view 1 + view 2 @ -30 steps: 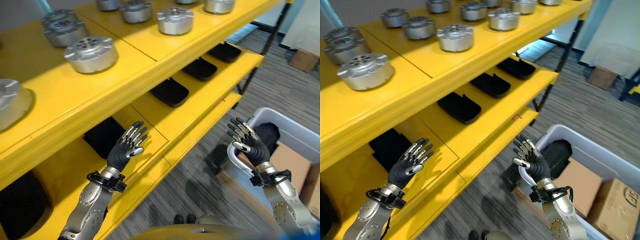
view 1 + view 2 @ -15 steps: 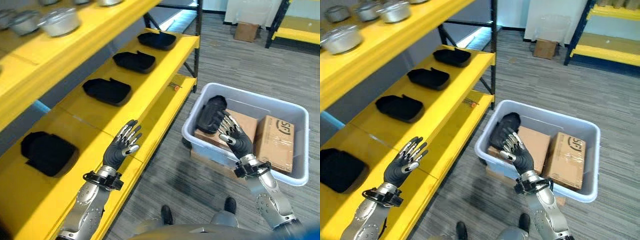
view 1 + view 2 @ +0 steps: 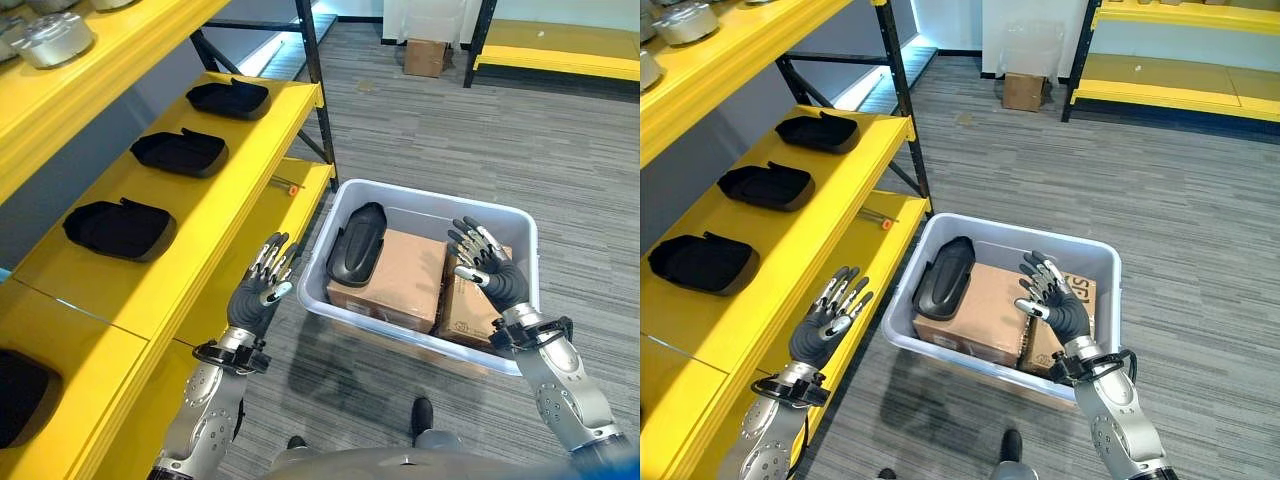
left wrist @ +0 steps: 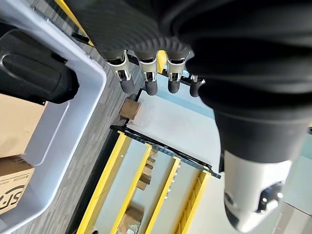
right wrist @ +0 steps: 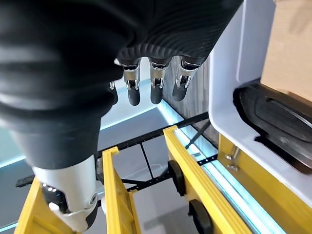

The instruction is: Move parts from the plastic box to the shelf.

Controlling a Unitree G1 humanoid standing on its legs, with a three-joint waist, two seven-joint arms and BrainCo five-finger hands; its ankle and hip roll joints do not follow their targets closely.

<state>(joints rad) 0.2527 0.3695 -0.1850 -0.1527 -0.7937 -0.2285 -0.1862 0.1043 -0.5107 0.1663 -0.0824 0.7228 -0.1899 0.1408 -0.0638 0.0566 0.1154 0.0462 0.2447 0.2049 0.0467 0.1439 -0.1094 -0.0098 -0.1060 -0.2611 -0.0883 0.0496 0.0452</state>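
Black moulded part [image 3: 357, 243] lay in grey plastic box [image 3: 520, 228], propped on cardboard carton [image 3: 400, 278]. My right hand [image 3: 489, 270] hovered over box, fingers spread, empty. My left hand [image 3: 258, 298] beside yellow shelf [image 3: 200, 225], open, empty. Best grip: part's middle, lift clear of rim.

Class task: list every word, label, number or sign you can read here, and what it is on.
Smaller cardboard box: printed mark on its side, too small to read.
Larger cardboard box, black part, plastic box, shelf: no text visible.
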